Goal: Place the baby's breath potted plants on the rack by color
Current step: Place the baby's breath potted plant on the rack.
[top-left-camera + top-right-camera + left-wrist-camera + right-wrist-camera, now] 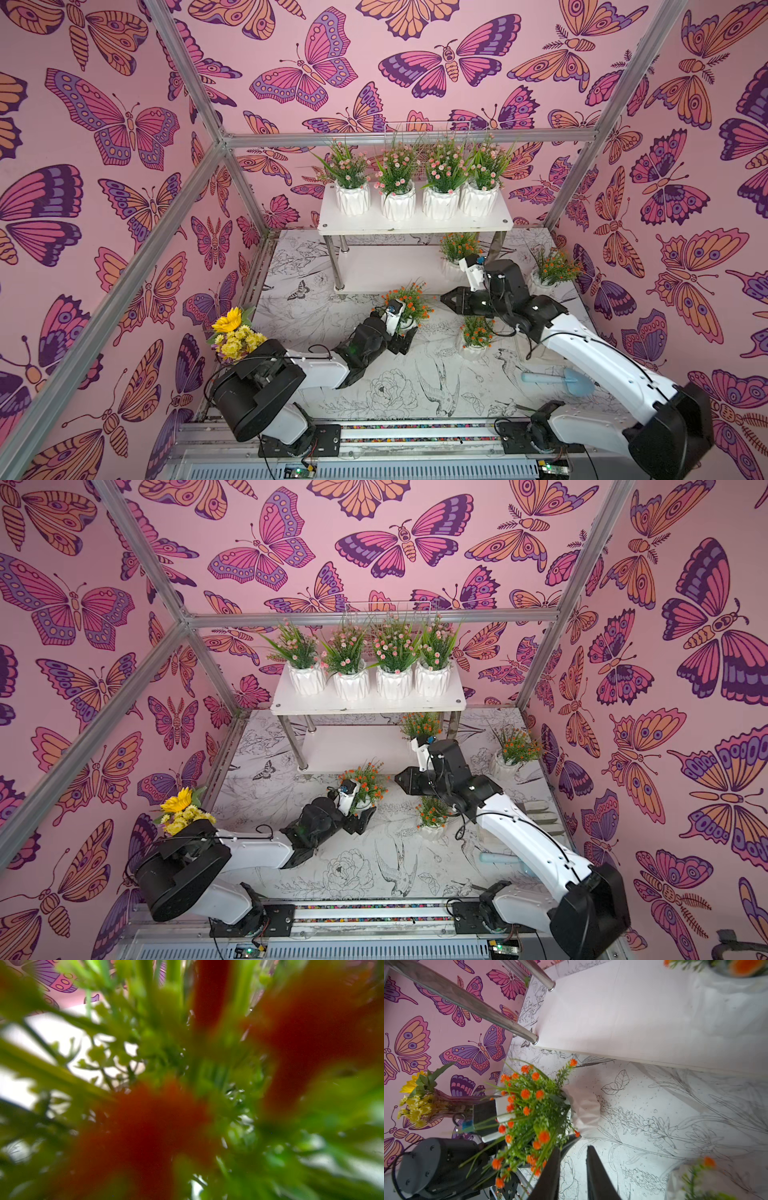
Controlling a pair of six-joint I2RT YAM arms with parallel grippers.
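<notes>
Orange plant (145, 1126) smothers your left wrist lens. The left gripper (402, 338) flanks its pot; can't tell if it's clamped. Right gripper (572, 1148) is parted and empty. Rack (415, 224) at 12 o'clock holds four pink plants (398, 203) on top and one orange pot (457, 247) below. Three orange are left; two loose pots (555, 268) sit toward 2 and 3 o'clock.

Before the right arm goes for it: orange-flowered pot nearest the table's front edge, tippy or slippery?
The orange-flowered pot looks squat, with only light foliage on top, so it is probably steady under a gentle push. Its white ribbed wall looks glazed: perhaps slick, though the ribs should help grip. The thin sprigs look floppy and would likely bend on contact.
</notes>
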